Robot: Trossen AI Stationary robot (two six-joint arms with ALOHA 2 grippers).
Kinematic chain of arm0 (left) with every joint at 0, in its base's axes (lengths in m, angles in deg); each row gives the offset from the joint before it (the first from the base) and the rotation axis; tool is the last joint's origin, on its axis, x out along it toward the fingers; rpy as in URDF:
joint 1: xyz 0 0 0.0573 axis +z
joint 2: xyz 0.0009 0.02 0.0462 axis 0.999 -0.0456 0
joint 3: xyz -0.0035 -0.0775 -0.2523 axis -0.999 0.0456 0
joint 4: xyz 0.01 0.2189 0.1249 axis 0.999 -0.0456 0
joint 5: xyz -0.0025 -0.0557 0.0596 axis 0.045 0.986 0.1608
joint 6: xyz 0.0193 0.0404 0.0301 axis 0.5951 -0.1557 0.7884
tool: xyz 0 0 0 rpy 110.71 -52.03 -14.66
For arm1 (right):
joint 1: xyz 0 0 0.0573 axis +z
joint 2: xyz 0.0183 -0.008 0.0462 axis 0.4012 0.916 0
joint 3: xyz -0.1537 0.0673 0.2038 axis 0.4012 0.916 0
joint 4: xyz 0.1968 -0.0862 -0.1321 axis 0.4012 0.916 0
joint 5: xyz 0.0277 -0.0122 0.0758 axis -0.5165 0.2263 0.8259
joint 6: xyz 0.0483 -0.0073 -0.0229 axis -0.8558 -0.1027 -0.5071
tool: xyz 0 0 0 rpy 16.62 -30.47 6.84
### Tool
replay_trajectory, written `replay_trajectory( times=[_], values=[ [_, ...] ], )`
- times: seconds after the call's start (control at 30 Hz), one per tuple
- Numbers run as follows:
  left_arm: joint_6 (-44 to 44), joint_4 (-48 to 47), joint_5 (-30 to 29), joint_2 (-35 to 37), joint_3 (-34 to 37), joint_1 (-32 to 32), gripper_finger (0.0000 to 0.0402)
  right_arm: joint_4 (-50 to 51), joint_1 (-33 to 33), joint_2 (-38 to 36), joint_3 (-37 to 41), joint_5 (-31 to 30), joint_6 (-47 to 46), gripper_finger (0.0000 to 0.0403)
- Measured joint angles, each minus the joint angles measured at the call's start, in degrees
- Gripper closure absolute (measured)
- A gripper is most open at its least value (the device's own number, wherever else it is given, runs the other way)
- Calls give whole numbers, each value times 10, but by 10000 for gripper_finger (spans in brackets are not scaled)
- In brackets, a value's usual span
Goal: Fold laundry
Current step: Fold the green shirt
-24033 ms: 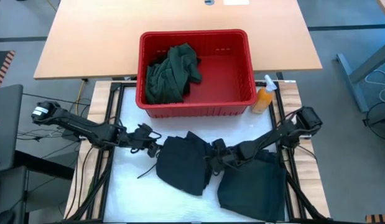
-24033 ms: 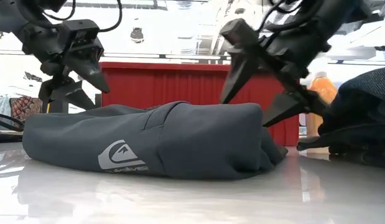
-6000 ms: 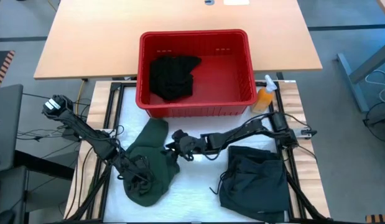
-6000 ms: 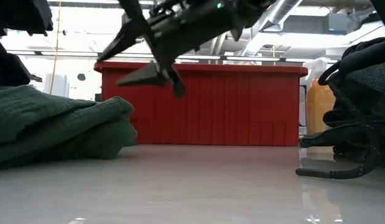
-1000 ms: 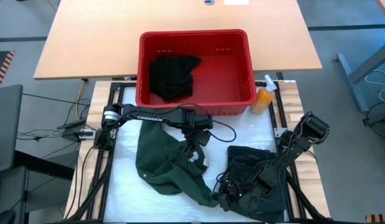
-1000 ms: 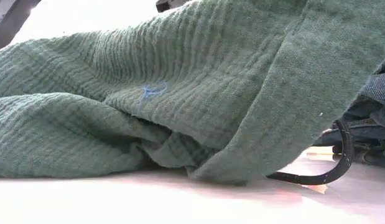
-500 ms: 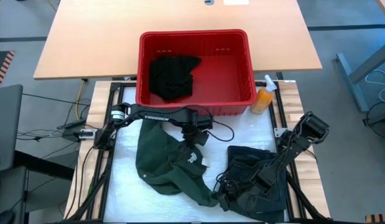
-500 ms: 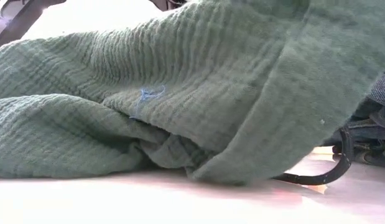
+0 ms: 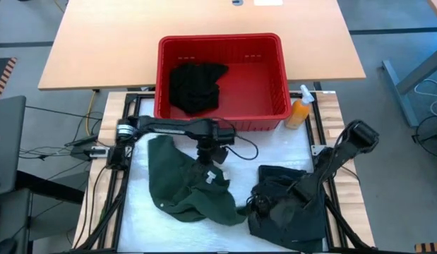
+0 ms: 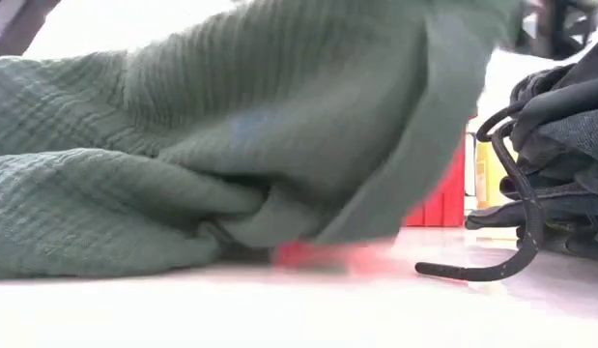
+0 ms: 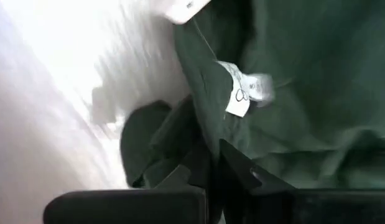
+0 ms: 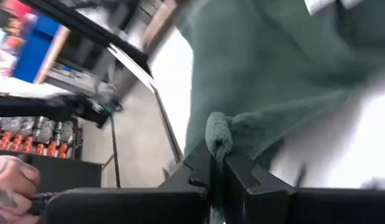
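Observation:
A dark green shirt (image 9: 181, 185) lies crumpled on the white table top, left of centre; it fills the low view (image 10: 183, 164). My left gripper (image 9: 206, 159) is shut on its far part, near a white label (image 11: 243, 99). My right gripper (image 9: 250, 204) is shut on the shirt's near right corner. A pile of dark garments (image 9: 292, 208) lies at the near right, under my right arm. A black garment (image 9: 195, 86) sits in the red basket (image 9: 274, 77). My left gripper pinches a bunched fold of the green shirt (image 11: 201, 146) between its two fingers, beside the white label. The fingers come from above, pointing steeply down. The cloth there is raised; the rest lies slack on the table. My right gripper pinches a rolled edge of the green shirt (image 12: 217, 134) between its two fingers, at the shirt's near right corner. It reaches in from the table's right, slanting slightly down. The corner is raised off the table, and the cloth runs away from it toward the left.
The red basket stands at the far edge, with an orange spray bottle (image 9: 297, 113) at its right. A black drawstring loop (image 10: 526, 232) from the dark pile lies on the table. A person's hand (image 12: 12, 180) shows beyond the table's edge.
My left gripper has moved toward the table's left and drawn the shirt's label part with it. My right gripper has risen and gone toward the far edge with the shirt's corner. That side of the shirt has lifted, and the basket shows under it in the low view.

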Motion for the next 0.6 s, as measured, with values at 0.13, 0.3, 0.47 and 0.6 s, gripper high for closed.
replay_trajectory(
  times=[0.13,0.3,0.47,0.6],
  values=[
    [-17,19,0,98,-5,0,400,0,-31,-84,0,-13,134,367],
    [-79,54,-19,258,-11,1,401,-1,-69,-183,0,-14,275,367],
    [-156,60,-160,401,-11,-21,401,-41,-103,-267,0,-11,401,367],
    [-220,60,-296,483,-11,-59,401,-119,-133,-319,0,25,546,367]
  ],
)
